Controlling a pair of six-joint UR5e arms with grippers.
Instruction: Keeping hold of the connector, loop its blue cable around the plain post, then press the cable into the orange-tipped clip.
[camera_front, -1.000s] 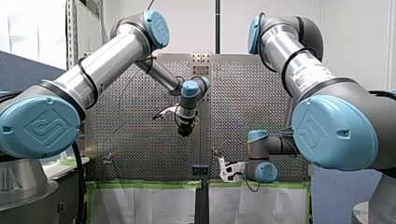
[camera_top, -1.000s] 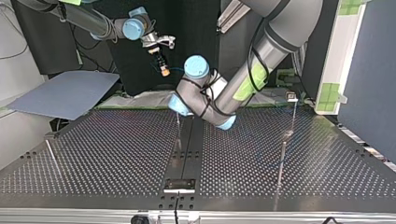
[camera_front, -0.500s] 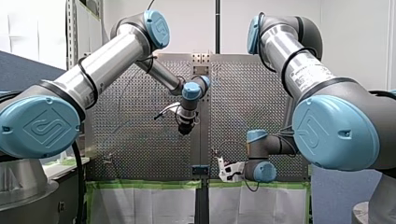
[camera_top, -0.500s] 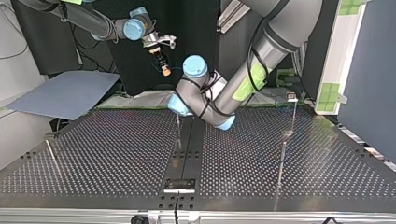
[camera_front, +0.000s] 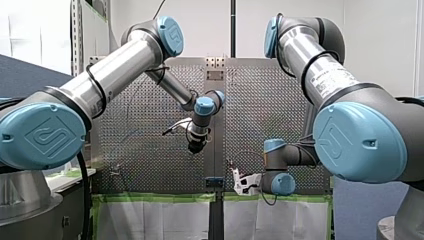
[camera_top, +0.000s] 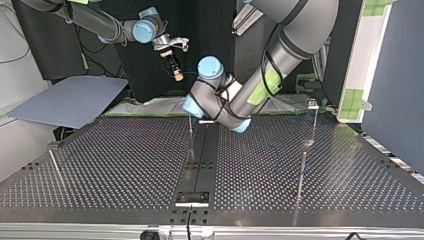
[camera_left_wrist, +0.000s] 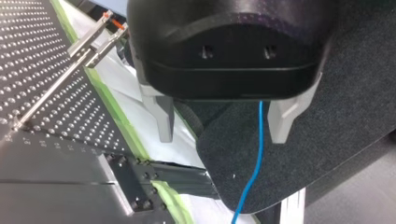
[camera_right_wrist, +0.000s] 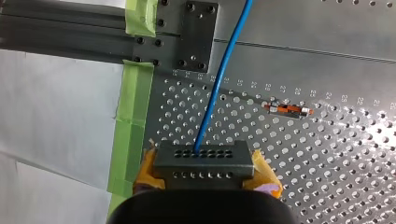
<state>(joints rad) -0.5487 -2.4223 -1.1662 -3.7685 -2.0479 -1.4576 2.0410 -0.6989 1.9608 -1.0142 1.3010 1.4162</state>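
Note:
In the right wrist view my right gripper (camera_right_wrist: 204, 172) is shut on a dark grey connector (camera_right_wrist: 203, 161), with yellow pads (camera_right_wrist: 264, 176) on both sides. The blue cable (camera_right_wrist: 219, 79) leaves the connector and runs out over the perforated table. An orange-tipped clip (camera_right_wrist: 287, 108) stands ahead of it, off to one side. In the left wrist view my left gripper (camera_left_wrist: 224, 135) is open, and the blue cable (camera_left_wrist: 258, 149) hangs between its pale fingers (camera_left_wrist: 163, 116) without being gripped. A thin post with an orange-tipped clip (camera_left_wrist: 109, 25) shows beside it.
Several thin posts rise from the perforated table (camera_top: 125, 165) in the top view, one near the middle (camera_top: 191, 134) and others toward the sides (camera_top: 302, 167). Green tape (camera_right_wrist: 133, 93) lines the table's edge. A grey sheet (camera_top: 70, 100) lies beyond the table at the top view's left.
My left arm's wrist and gripper have moved lower in the front view, toward the table's taped edge. My right gripper keeps its hold on the connector and has barely shifted.

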